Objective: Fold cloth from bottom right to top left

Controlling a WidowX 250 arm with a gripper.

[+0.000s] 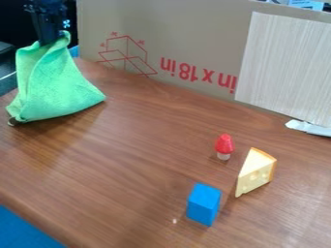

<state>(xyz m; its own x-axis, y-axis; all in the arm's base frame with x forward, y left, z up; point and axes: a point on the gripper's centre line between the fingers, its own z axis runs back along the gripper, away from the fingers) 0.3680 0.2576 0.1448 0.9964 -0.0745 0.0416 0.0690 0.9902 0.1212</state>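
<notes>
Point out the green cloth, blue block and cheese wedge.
Green cloth (55,89): camera view, on its hanging front fold.
Blue block (203,204): camera view, middle of the block.
Cheese wedge (254,173): camera view, on its pale holed side.

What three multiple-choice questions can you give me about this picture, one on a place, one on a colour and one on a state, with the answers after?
1. From the camera's side, where is the block from the cheese?
A. To its right
B. On top of it
C. To its left

2. What colour is the cloth?
A. Red
B. Green
C. White

3. How is the cloth at the tool?
A. Raised and gathered
B. Lying flat
C. Rolled up tight

Answers:
1. C: the block stands left of the cheese, a little nearer the camera.
2. B: all of the cloth that shows is bright green.
3. A: the cloth rises to a narrow top at the tool and widens below.
</notes>
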